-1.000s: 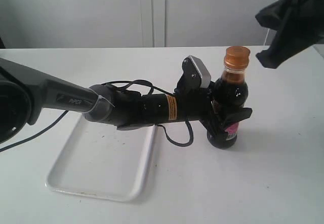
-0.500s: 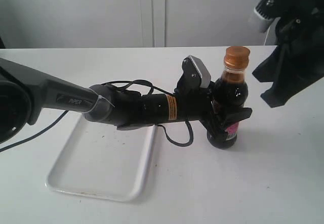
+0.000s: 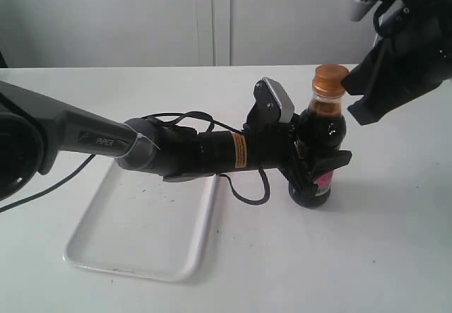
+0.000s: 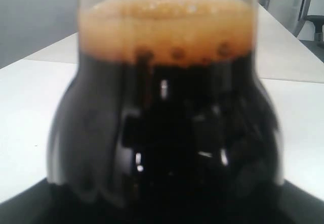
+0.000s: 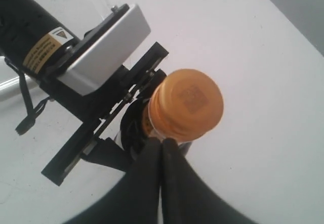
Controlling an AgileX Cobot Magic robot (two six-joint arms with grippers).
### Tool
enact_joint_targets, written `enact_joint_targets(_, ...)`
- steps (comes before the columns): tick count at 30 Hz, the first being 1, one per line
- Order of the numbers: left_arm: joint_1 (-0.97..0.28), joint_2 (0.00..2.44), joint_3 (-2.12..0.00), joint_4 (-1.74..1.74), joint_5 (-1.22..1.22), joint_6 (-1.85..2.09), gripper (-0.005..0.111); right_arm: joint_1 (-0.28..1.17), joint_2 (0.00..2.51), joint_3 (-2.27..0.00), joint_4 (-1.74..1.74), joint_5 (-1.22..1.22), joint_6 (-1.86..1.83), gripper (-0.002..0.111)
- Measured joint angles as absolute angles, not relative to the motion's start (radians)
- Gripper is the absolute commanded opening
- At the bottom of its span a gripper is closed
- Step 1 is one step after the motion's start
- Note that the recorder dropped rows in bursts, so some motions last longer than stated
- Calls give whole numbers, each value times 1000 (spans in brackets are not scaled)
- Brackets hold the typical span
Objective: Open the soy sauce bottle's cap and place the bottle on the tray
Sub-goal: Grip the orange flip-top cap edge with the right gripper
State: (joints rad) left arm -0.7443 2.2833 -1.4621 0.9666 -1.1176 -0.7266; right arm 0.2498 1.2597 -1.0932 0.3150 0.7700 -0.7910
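The soy sauce bottle (image 3: 319, 140) stands upright on the white table, right of the tray (image 3: 141, 228). My left gripper (image 3: 316, 166) is shut on the bottle's body. In the left wrist view the dark bottle (image 4: 167, 118) fills the picture and hides the jaws. The orange-brown cap (image 3: 330, 78) is down on the neck. My right gripper (image 3: 351, 95) is shut with its fingertips pressed together, right beside the cap's rim. From the right wrist view the cap (image 5: 186, 105) is seen from above, with the right gripper (image 5: 162, 143) at its edge.
The left arm (image 3: 99, 140) reaches across above the tray's far end. A grey wall stands behind the table's back edge.
The right gripper has come down and leftward from the upper right until its tips are at the cap. The left arm and bottle have stayed still.
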Motion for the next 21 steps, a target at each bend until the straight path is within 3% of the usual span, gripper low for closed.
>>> enact_joint_targets(21,-744,2283,-1462,965,-1116,-731,0,250,1331,-1097,313,747,-767,0)
